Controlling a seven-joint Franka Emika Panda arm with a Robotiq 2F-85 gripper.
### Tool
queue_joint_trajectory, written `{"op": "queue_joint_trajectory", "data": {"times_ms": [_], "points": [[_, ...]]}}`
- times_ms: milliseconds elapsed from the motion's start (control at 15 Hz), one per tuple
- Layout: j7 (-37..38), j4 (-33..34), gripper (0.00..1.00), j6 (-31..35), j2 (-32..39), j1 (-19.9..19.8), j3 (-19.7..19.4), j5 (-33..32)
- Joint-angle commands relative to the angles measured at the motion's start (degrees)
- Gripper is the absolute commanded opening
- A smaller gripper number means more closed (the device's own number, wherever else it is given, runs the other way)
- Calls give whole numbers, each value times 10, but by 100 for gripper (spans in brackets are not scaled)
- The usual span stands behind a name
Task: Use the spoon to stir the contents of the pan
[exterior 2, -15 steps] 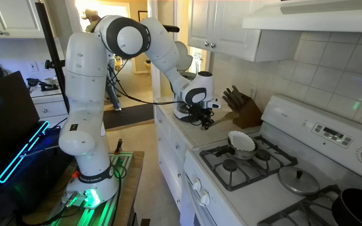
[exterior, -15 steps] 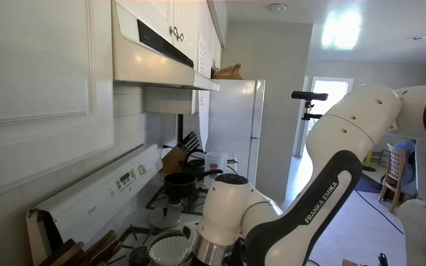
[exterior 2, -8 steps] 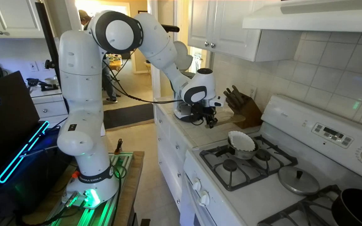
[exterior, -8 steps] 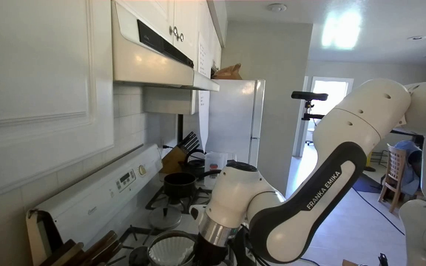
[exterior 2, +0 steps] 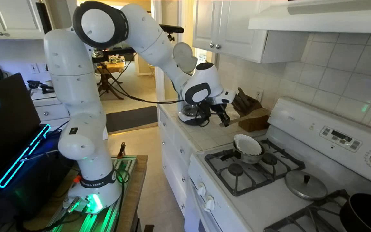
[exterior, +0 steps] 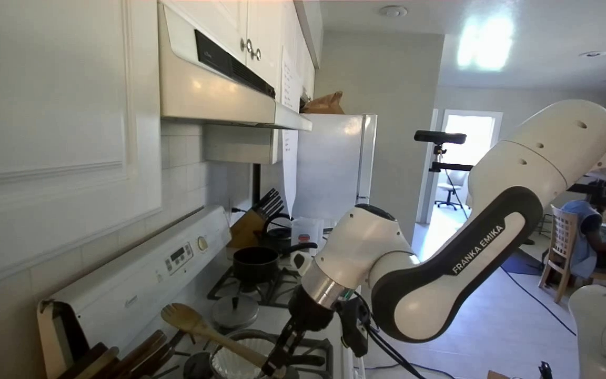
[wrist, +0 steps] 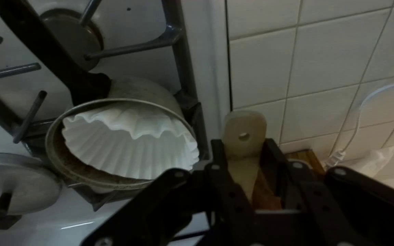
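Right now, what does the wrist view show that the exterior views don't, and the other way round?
Only the wrist view: the hole through the end of the spoon, and a white cord I cannot make out elsewhere.
Only the exterior views: the arm, the black pot and the hood.
Shared: the gripper holding the spoon, the pan, its white liner and the lid.

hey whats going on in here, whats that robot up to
A robot arm has a wooden spoon gripped by its handle in the hand. The spoon is held up in the air, out of the pan, which sits on the stove with a white pleated liner inside. The job is stirring the pan, but no stirring is happening yet.
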Motion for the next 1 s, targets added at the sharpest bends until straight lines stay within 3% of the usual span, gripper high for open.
{"op": "queue_joint_trajectory", "data": {"times_ms": [0, 133, 333, 533, 667, 733, 933], "points": [[-6, -34, 8, 23, -42, -4, -1, 35], [-31, -39, 8, 28, -57, -2, -4, 78], [-123, -22, 8, 12, -58, 34, -6, 223], [-179, -32, 8, 16, -76, 39, -10, 322], [-196, -32, 8, 20, -80, 36, -12, 340], [-170, -17, 31, 16, -58, 31, -6, 308], [-178, -17, 31, 16, -62, 31, -11, 316]]}}
